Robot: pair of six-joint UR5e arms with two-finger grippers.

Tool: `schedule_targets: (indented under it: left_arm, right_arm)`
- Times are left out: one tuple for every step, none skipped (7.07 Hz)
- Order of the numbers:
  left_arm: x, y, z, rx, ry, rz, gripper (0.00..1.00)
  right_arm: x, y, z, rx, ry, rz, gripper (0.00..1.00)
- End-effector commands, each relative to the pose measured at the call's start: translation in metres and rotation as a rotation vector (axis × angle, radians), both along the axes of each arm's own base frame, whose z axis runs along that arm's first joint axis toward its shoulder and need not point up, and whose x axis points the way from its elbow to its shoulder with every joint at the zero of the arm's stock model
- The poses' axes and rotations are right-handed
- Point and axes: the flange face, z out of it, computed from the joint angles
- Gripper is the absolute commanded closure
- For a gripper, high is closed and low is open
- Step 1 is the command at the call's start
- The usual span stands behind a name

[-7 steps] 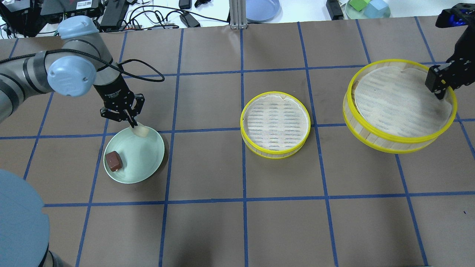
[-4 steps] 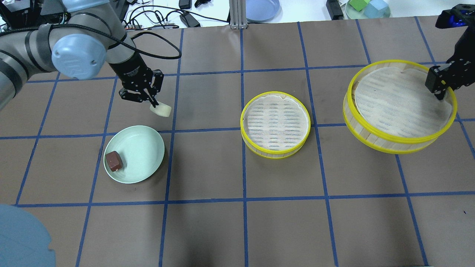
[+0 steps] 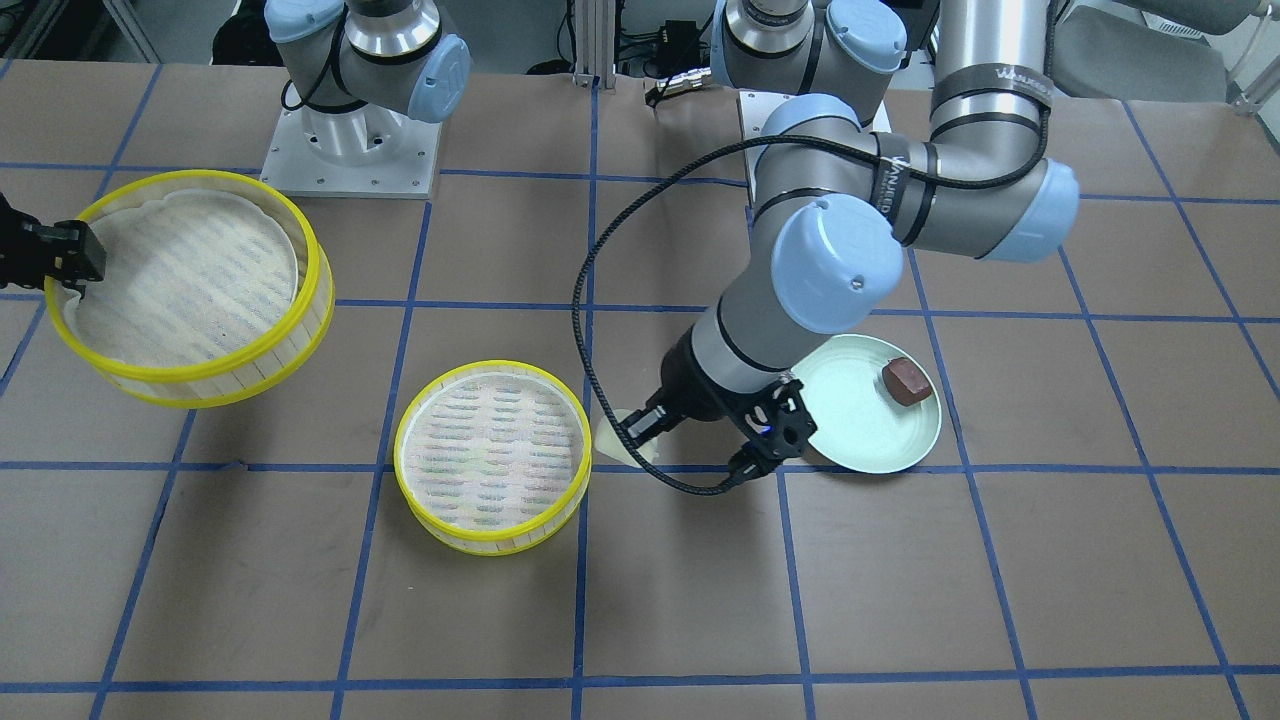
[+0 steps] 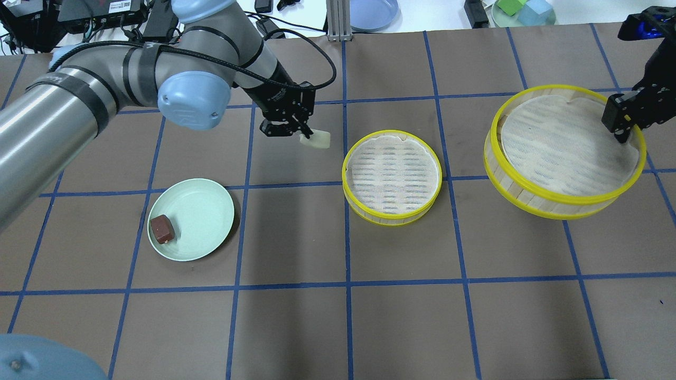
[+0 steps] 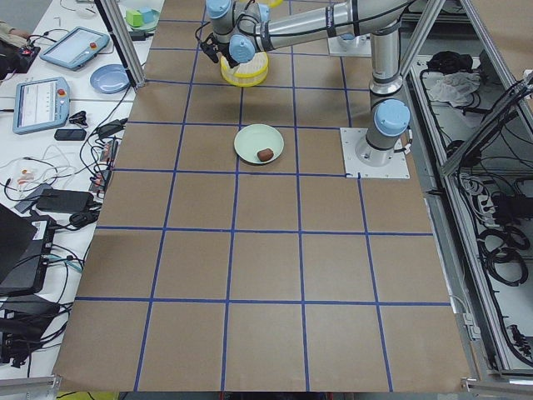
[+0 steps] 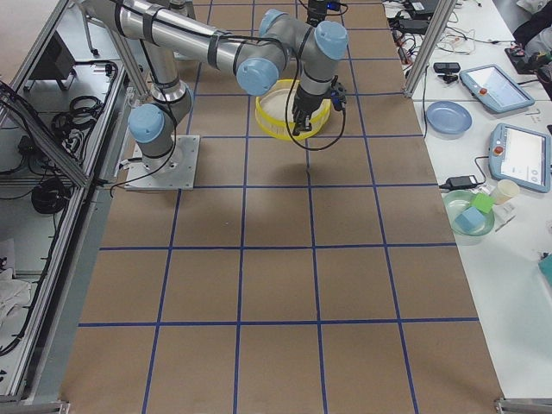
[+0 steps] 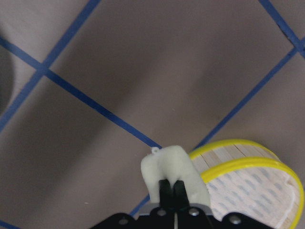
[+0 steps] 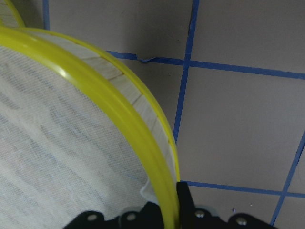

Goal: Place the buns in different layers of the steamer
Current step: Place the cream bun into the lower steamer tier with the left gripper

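Steamer tray [image 4: 391, 217] sits on the table [image 4: 296, 316] near the middle, only its grey-streaked liner inside; second steamer tray [image 4: 560, 150], same yellow rim and pale slatted wall, is held up off the table well to the right, also with just a liner in it. Green plate [image 4: 206, 214] lies well left of the trays and has the brown bun [image 4: 161, 228] on it, near its left edge in the overhead view. Left gripper [image 4: 304, 135] is pinched nearly closed on the white bun [image 4: 317, 140]; the wrist view shows the two fingers [image 7: 166, 187] close together, sunk in a notch at one end of the white bun [image 7: 171, 169]. The bun hangs in the air just beside the far-left rim of the tray on the table, not over the liner; in the front view it is partly hidden behind the fingertips and cable. Its long axis runs roughly across the table, with the free end sticking out from the fingertips toward the tray. Right gripper [image 4: 624, 133] is clamped on the far-right rim of the raised tray, one finger inside the yellow rim and one outside per the wrist view [image 8: 177, 205]. Brown bun is too stubby to judge an axis
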Motion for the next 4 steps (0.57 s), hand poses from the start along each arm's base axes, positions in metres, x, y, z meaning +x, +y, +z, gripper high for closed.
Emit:
schedule_targets:
  left_arm:
    - [-0.061,0.006,-0.026,-0.050,0.072,-0.004,1.00]
    - [-0.087,0.010,-0.047,-0.044,0.112,-0.019,1.00]
    - [-0.104,0.020,-0.060,-0.027,0.105,-0.051,1.00]
    - [-0.105,0.025,-0.064,-0.016,0.100,-0.052,0.63]
  right_arm:
    - [0.002,0.002,0.003,-0.002,0.001,0.005,1.00]
    - [0.002,0.002,0.003,-0.003,-0.001,0.016,1.00]
    - [0.003,0.003,0.003,0.004,-0.006,0.015,1.00]
    - [0.005,0.005,0.007,-0.004,-0.002,0.019,1.00]
